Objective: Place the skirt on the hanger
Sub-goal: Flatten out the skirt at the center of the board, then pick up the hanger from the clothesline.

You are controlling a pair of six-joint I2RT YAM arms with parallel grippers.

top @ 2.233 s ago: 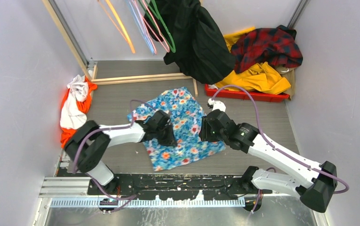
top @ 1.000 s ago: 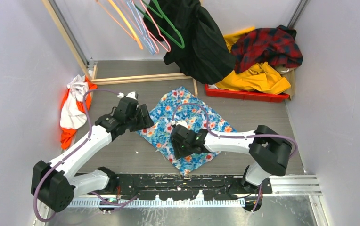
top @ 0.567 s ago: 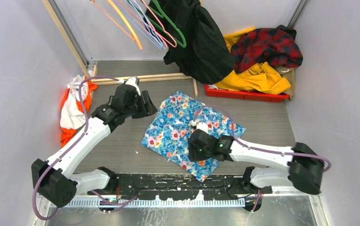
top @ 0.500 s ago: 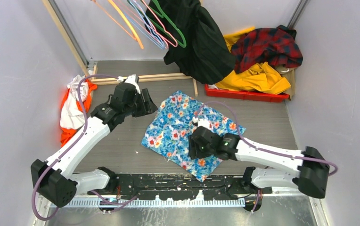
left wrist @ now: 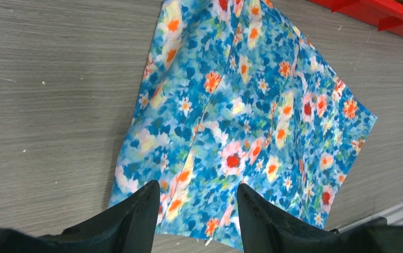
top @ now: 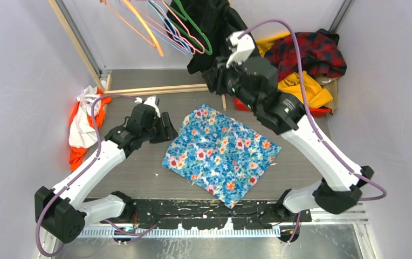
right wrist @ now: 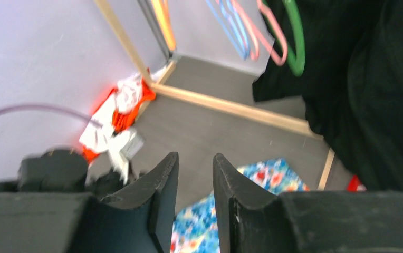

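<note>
- There is one thin blue fabric skirt printed with flowers (top: 220,156), two grippers, one big black coat (top: 236,54) and one shallow red tray (left wrist: 394,11). The thin hangers (top: 177,32) come in four colours, orange, blue, pink and green; their exact number cannot be told.
- Only the top view shows the red plaid garment (top: 306,51) and the yellow garment (top: 301,89) heaped at 1 o'clock. Only the left wrist view shows the seam running down the skirt. The right wrist view catches just one corner of the skirt.
- The skirt lies spread flat at the middle of the grey table (top: 139,172).
- The left gripper (left wrist: 197,190) is over the skirt's 9 o'clock edge, fingers apart and empty.
- The right gripper (right wrist: 195,158) is raised at the skirt's 12 o'clock, well apart from it and beside the coat, with a narrow empty gap between its fingers.
</note>
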